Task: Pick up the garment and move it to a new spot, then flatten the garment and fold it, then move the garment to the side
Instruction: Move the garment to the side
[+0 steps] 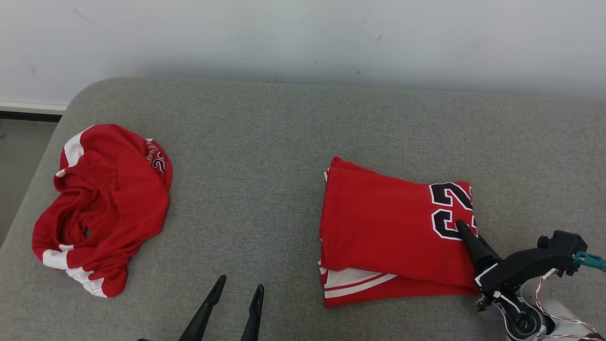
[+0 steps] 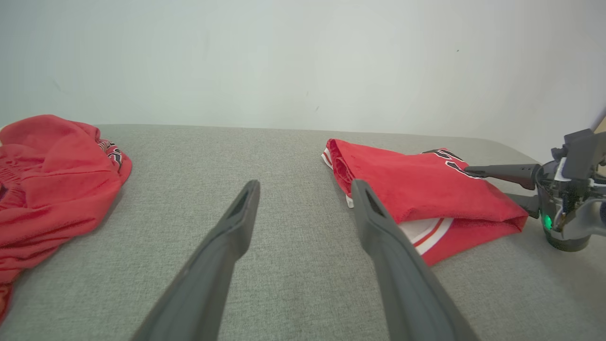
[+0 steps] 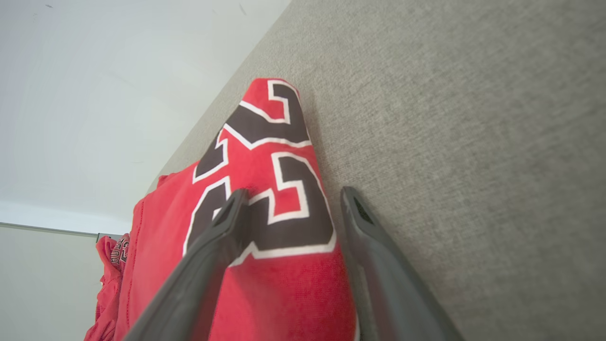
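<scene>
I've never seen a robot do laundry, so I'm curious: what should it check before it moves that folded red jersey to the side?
1. Fold finished: ok. The folded jersey lies as a neat rectangle, number on top.
2. Right gripper placed: ok. It is open at the jersey's right edge, with one finger above the cloth.
3. Cloth gripped: not ok. The jaws are not closed on it.
4. All layers between the fingers: cannot tell.
5. Left gripper out of the way: ok. It is open over the bare grey surface.
6. Crumpled jersey apart: ok. It lies far to the left.
</scene>
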